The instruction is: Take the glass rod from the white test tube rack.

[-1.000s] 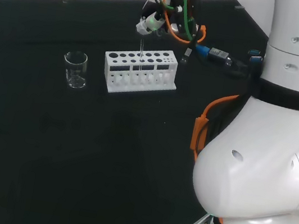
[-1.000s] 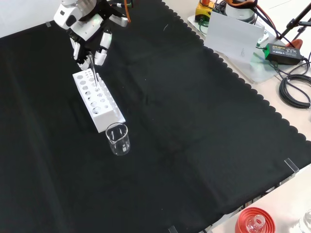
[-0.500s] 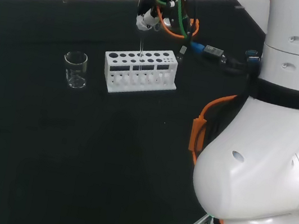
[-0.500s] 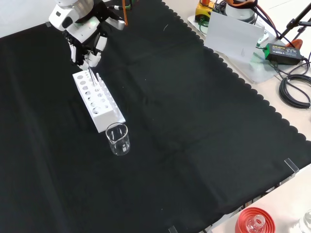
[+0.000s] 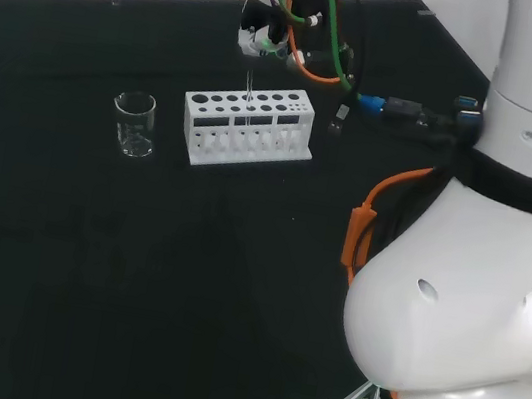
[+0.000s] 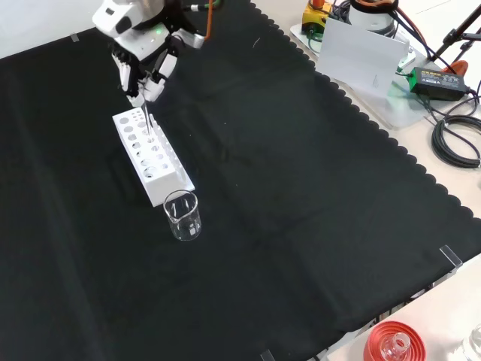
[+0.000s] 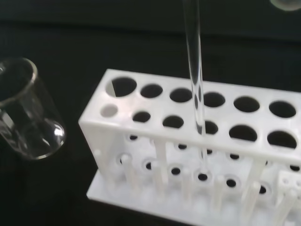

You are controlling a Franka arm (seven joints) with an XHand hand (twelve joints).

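Wrist view, nearest first: 1 glass rod [image 7: 194, 61] stands upright, its lower end passing through a hole in the white test tube rack [image 7: 155, 136]. It looks thin, stiff, light, slick and breakable, best pinched near its top and drawn straight up. In the front view, 1 beaker [image 6: 183, 215] stands just before the rack on the bench [image 6: 301, 188]; beyond, the hand [image 6: 143, 71] is open near the rod's top.
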